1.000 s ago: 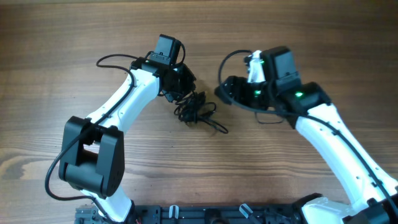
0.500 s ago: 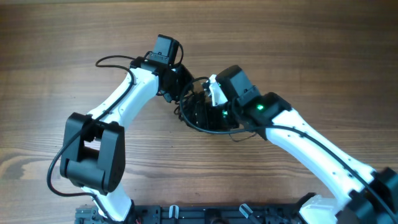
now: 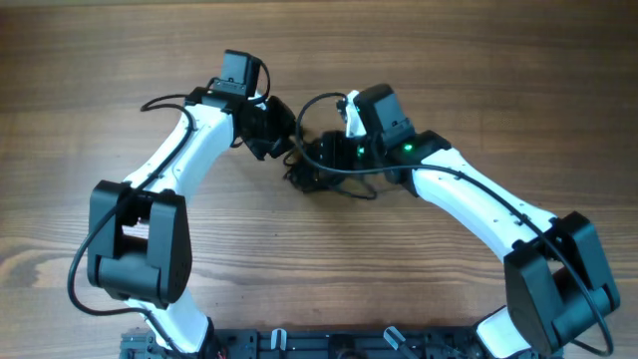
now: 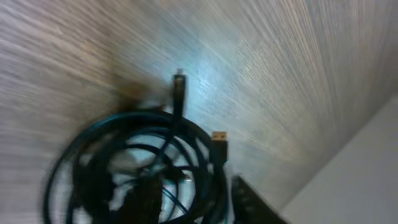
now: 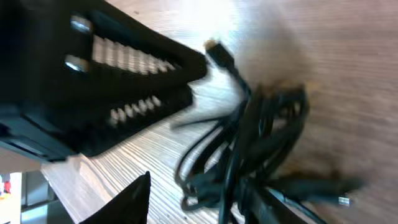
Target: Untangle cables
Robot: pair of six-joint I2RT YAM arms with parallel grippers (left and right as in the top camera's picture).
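The cables are one knotted black clump at the table's middle, between both grippers. My left gripper is at the clump's upper left. In the left wrist view the clump lies below that gripper, blurred, with two plug ends sticking out. In the right wrist view the left gripper has its ribbed jaws nearly together. My right gripper is over the clump. Its fingers stand wide apart, and the cables lie between them.
Bare wooden table lies all around the clump. A thicker black wire loops off the left arm, and another arcs above the right wrist. A black rail runs along the front edge.
My right arm has swung left from the right of the clump to directly over it. My left gripper has moved a little to the left.
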